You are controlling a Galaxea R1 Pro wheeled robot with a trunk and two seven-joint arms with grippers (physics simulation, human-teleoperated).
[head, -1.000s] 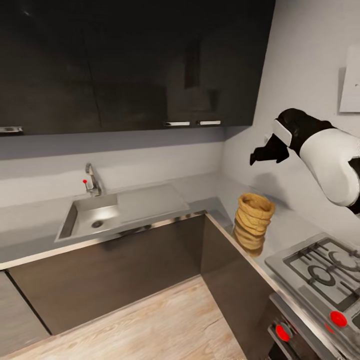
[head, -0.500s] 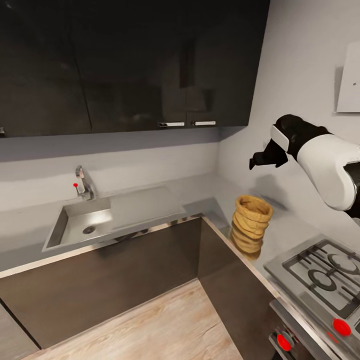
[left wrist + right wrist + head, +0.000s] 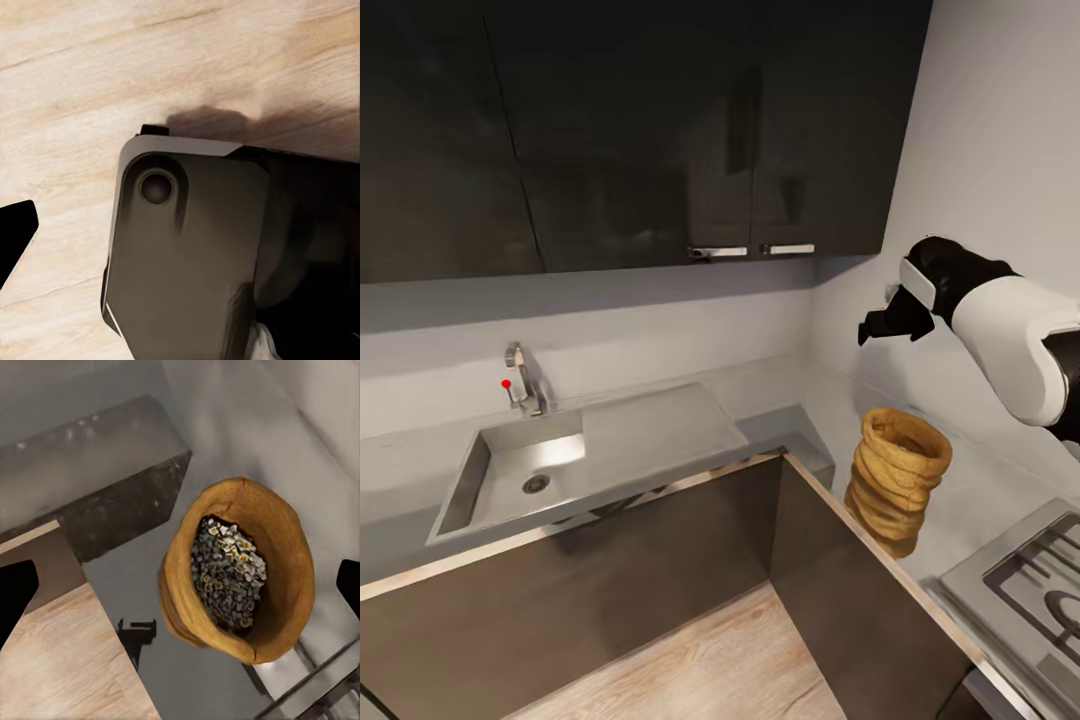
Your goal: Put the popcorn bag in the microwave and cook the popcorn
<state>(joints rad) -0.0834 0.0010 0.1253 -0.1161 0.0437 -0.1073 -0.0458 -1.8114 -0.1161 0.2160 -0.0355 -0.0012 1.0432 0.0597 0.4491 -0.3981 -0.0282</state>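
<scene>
The tan popcorn bag (image 3: 897, 480) stands upright on the grey steel countertop (image 3: 780, 385), close to its front edge near the inner corner. In the right wrist view the popcorn bag (image 3: 281, 532) is seen from above, with a heap of pale popcorn (image 3: 229, 574) inside it. My right gripper (image 3: 880, 322) hangs open well above the bag, a little toward the wall. Its dark fingertips (image 3: 15, 592) sit at both sides of the right wrist view, with the bag between and below them. My left gripper's one visible fingertip (image 3: 15, 232) sits wide, over wooden floor. The microwave is out of view.
A steel sink (image 3: 510, 475) with a faucet (image 3: 525, 380) is set in the counter's left run. A gas hob (image 3: 1025, 590) lies right of the bag. Dark wall cabinets (image 3: 620, 130) hang above. Wooden floor (image 3: 700, 660) lies before the dark base cabinets. My own dark base (image 3: 195, 255) is below the left wrist.
The head view has shifted, so the bag sits lower and further right and most of the hob has left the picture. The right gripper stays open above the bag.
</scene>
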